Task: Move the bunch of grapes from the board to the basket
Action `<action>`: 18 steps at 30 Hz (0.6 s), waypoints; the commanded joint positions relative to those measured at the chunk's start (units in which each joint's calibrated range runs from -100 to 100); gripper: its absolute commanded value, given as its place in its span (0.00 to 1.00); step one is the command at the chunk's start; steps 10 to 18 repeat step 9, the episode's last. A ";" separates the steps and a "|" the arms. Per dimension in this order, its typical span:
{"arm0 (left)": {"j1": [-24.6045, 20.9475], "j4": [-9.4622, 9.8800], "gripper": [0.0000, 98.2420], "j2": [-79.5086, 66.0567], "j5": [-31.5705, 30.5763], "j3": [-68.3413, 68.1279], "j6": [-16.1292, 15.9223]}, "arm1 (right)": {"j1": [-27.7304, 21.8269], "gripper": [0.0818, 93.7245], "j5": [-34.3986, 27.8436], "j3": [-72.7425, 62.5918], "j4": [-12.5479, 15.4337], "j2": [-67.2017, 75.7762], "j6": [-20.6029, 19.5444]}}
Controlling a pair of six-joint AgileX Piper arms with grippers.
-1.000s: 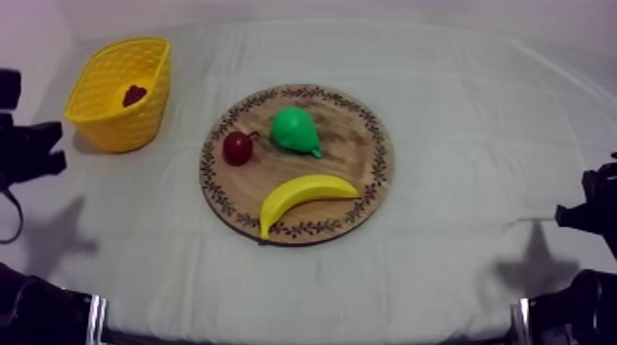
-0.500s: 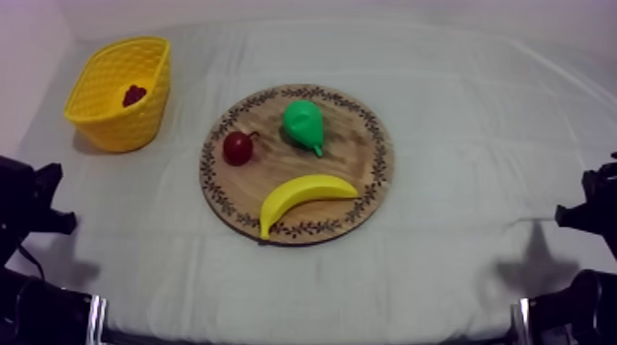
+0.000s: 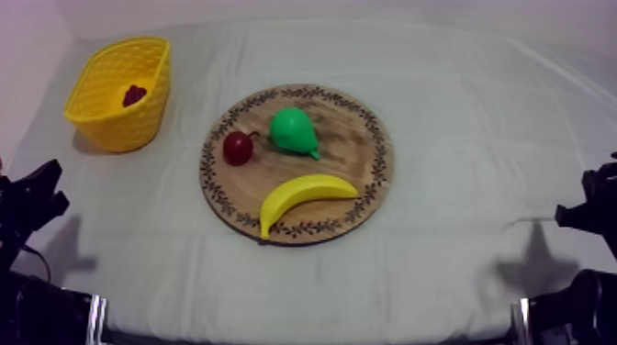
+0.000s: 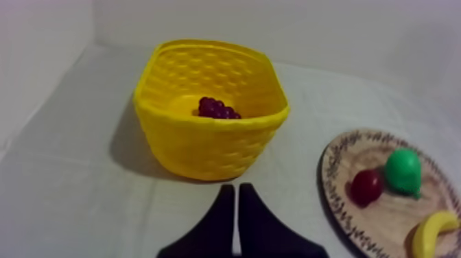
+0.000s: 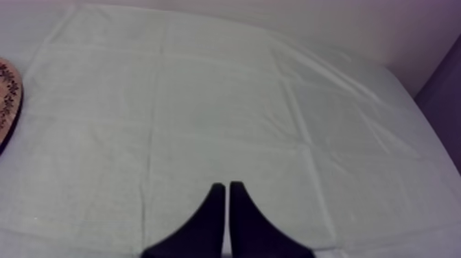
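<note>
Pointing out over the grey-white cloth [image 4: 82, 192], the left gripper [image 4: 237, 186] had both black fingers pressed together in a narrow wedge, clenched on nothing. Straight ahead of those fingertips, near but not touching, stood the yellow basket [image 4: 206, 147], upright, with its woven wall facing the fingers. Past that near rim, down on the basket floor, lay the bunch of grapes [image 4: 218, 108], dark purple-red, about the middle. So the grapes sat inside the basket.

Ahead and to the right of the left fingers lay the round wooden board [image 4: 391, 219] with its patterned rim, apart from the basket with bare cloth between them. On the board, the small red fruit [image 4: 366, 186] was the piece closest to the fingers' line. Just beside it, farther right, was the green pear [image 4: 403, 171]; could not tell if the two touched. The banana [image 4: 432, 232] lay farther right again of the fingers, apart from both.

The right gripper [image 5: 226, 185] likewise had its fingers closed together as a wedge, gripping nothing, over bare cloth. Ahead of those fingertips ran creased cloth to the far table edge. Well off to the left of the right fingers, a sliver of the board's patterned rim showed.

Seen from above, each gripper sat low at its own side, well apart from the board and basket.
</note>
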State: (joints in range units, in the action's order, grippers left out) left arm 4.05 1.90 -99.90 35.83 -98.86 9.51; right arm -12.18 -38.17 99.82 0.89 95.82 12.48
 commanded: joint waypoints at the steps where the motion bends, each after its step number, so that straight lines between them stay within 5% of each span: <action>1: -0.03 0.01 0.00 0.00 -0.34 -0.09 2.93 | 0.00 0.00 0.03 -0.05 0.01 0.02 0.00; 18: -0.03 0.03 0.00 -0.01 -0.64 -0.23 2.06 | 0.00 0.00 0.03 -0.05 0.01 0.02 0.00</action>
